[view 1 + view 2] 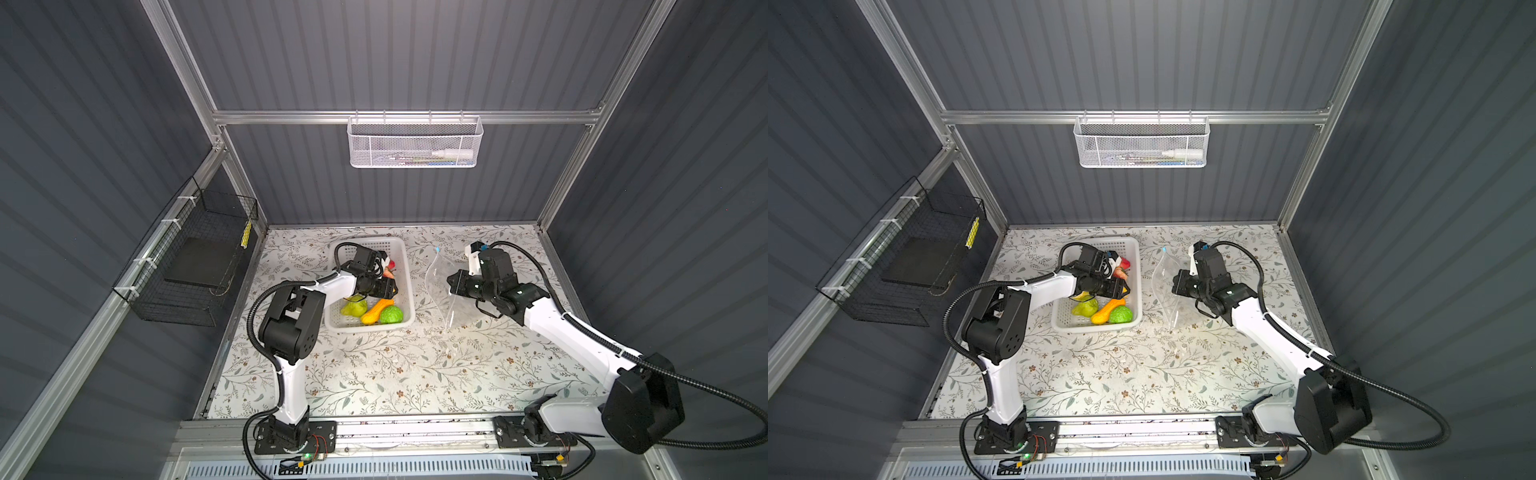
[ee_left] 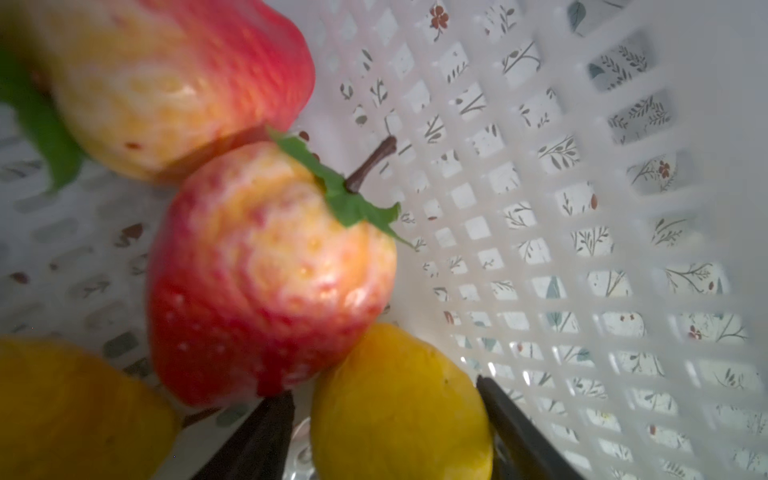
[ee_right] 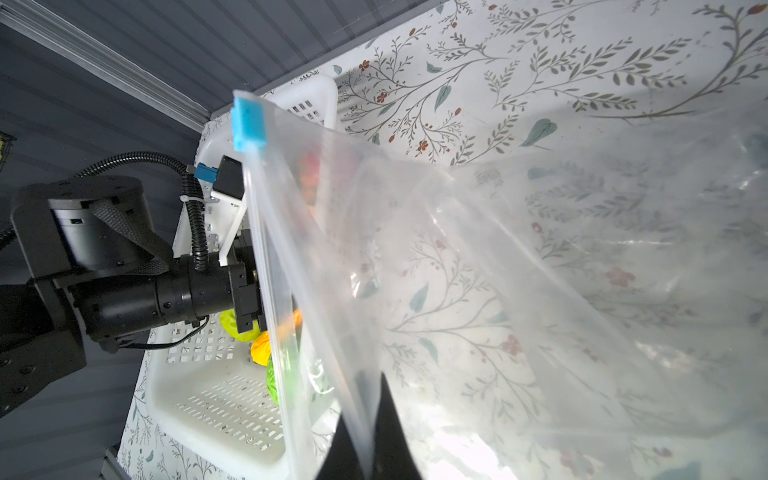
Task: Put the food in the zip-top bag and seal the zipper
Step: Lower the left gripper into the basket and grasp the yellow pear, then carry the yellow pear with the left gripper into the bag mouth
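The zip-top bag is standing just right of the white perforated basket, its mouth gaping. The zipper is running down from one blue slider at the far end. The right gripper is pinching the bag's mouth edge, its jaws closed tight on the plastic.

The food is all lying in the basket. Seven pieces are showing: two red-and-yellow fruits, two lemons, one green pear, one orange gourd and one round green fruit. The left gripper is reaching into the basket, its jaws standing wide on either side of a lemon. Whether they are touching it cannot be told.

Everything is sitting on a floral-print tabletop. Ribbed grey walls on an aluminium frame are enclosing it. One white mesh basket is hanging on the back rail, and one black wire basket on the left wall.
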You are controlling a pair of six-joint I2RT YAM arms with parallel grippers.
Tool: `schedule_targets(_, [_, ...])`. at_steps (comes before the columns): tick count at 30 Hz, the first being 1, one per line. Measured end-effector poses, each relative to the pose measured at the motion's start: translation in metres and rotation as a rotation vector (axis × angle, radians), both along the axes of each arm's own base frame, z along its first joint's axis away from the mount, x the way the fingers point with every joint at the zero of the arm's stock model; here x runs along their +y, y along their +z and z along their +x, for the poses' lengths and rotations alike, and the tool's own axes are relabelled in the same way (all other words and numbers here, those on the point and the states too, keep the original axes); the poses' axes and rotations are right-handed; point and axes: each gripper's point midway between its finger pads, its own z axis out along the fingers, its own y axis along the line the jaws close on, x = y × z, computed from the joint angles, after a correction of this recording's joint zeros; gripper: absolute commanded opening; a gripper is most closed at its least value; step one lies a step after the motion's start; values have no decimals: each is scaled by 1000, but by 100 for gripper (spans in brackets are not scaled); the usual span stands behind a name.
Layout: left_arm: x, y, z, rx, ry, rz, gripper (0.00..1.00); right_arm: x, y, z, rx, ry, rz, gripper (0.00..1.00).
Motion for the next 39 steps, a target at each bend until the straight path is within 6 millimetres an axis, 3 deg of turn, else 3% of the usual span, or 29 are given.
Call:
schedule_targets(6, [-2,-1,1,-2,-2,-13,45,-1,3,-1,-9,0,-2,1])
schedule_targets(15, [-1,10,-1,-14,11,-24,42,-3,5,-2,-17,-3,-4,1])
schedule_targets(19, [2,44,-6,-63,21,-56,42,-3,5,-2,-18,-6,-6,1])
schedule_targets(25, [-5,118,-16,-172,-6,-173,43,-4,5,-1,-18,-10,-8,1])
schedule_targets(28, [-12,142,-25,-193,-34,-233,43,-5,5,-1,-18,-12,-7,1])
schedule_targets(34, [-45,179,-49,-211,-107,-372,43,-4,4,-1,-12,-12,2,1])
schedule_targets(39, [-82,197,-70,-192,-139,-506,43,-2,6,0,-10,-15,25,1])
